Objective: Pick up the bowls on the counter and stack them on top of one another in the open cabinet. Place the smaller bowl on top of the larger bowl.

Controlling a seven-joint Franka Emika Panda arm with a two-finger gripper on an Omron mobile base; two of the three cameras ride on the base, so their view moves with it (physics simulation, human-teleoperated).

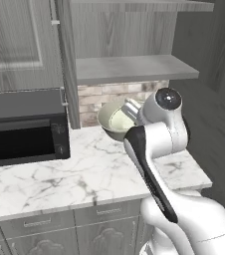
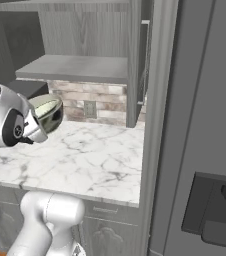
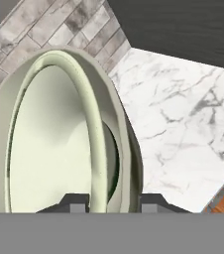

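Deep olive-grey bowl with pale cream inside [image 3: 59,139] closest to my hand camera, rim clamped between my fingers [image 3: 151,201], lifted off white marble table [image 1: 59,174]. Flat grey cabinet shelf [image 1: 134,67] bare; placing remains.

Black microwave [image 1: 22,127] parked on the left, dark glass door, small control strip at its right end. Brick-look tile backsplash [image 1: 109,97] behind, greys and pale browns. Wall outlet [image 2: 89,109] set into that tile. Tall grey panel [image 2: 200,115] off to the right with a dark recessed dispenser-looking box [image 2: 216,210] low down.
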